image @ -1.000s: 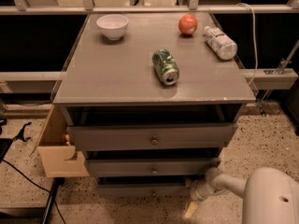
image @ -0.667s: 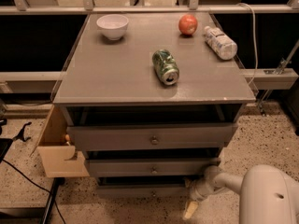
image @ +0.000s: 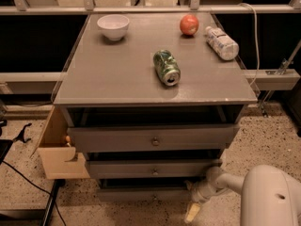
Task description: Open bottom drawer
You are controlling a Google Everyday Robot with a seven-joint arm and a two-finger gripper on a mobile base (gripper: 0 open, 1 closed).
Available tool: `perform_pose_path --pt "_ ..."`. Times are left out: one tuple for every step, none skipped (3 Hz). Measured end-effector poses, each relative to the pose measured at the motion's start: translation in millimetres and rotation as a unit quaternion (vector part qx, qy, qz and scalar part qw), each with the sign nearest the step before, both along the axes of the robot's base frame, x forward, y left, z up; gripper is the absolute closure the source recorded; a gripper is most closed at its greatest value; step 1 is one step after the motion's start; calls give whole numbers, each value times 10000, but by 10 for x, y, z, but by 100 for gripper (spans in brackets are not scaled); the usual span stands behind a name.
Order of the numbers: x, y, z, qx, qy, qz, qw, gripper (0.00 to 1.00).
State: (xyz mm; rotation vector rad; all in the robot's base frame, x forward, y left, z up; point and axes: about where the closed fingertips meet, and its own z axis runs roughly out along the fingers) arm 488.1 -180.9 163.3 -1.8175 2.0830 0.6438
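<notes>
Claw (image: pixel 193 212): low at 5 o'clock, by the right end of the bottom drawer (image: pixel 141 193); wide apart.
Worktop (image: pixel 108 74): green can (image: pixel 167 67) in the middle.

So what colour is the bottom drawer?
The drawer is grey, in the camera view; hand near its right end.

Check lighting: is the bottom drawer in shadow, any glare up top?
Camera view: bottom drawer dark, shadowed under the middle drawer; mild sheen on the cabinet top beside the can; gripper, low right by the bottom drawer's corner, is lit pale.
</notes>
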Motion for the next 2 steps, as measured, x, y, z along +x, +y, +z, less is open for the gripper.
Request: perform_pose_path --pt "-233 -48 35 -20 446 -16 9990 0" --pt "-234 -48 46 -21 449 -17 9990 0"
